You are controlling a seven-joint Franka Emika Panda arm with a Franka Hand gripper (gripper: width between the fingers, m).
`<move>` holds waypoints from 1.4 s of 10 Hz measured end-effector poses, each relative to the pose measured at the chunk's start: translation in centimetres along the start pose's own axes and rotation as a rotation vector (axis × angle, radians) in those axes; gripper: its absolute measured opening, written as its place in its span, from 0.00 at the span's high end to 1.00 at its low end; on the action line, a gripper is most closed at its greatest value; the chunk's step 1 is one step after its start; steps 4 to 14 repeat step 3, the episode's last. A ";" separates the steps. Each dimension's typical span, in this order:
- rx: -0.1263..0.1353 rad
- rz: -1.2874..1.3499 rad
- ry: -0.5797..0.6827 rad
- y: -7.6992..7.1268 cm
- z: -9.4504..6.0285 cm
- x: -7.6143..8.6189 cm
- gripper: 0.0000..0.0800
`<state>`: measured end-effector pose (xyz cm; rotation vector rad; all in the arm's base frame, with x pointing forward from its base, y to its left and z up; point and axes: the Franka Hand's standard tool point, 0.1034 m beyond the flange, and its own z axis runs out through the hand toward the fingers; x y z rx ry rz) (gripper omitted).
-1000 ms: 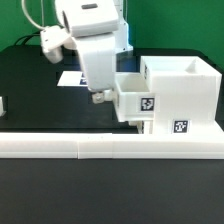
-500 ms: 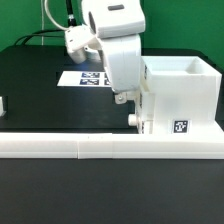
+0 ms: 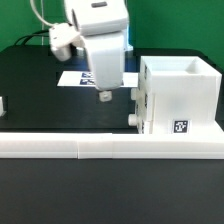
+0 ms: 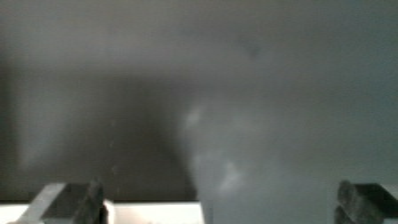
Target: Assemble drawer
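The white drawer housing [image 3: 182, 98] stands at the exterior view's right, against the low border wall, with a tag on its front. Two small trays sit pushed into its left side, only their faces and knobs [image 3: 133, 119] showing. My gripper [image 3: 103, 97] hangs just left of the housing, above the black table and apart from the trays. In the wrist view the gripper [image 4: 221, 205] is open and empty, its fingers [image 4: 71, 204] spread wide over blurred dark table. A small white part [image 3: 2, 104] shows at the left edge; I cannot tell what it is.
The long low white border wall [image 3: 90, 148] runs along the front. The marker board [image 3: 82, 78] lies on the black table behind the gripper. A blurred white patch [image 4: 139, 212] shows beside one finger in the wrist view.
The tray that stuck out of the housing's left side has gone in, to its face. My gripper moved right against it, then back to the left and away.
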<state>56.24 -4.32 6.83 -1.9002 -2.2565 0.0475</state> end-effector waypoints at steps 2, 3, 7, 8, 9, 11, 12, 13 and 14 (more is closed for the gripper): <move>-0.025 0.011 -0.018 0.1 -1.3 -1.3 0.19; -0.023 0.013 -0.018 0.0 -1.2 -1.3 0.19; -0.023 0.013 -0.018 0.0 -1.2 -1.3 0.19; -0.023 0.013 -0.018 0.0 -1.2 -1.3 0.19; -0.023 0.013 -0.018 0.0 -1.2 -1.3 0.19; -0.023 0.013 -0.018 0.0 -1.2 -1.3 0.19; -0.023 0.013 -0.018 0.0 -1.2 -1.3 0.19; -0.023 0.013 -0.018 0.0 -1.2 -1.3 0.19; -0.023 0.013 -0.018 0.0 -1.2 -1.3 0.19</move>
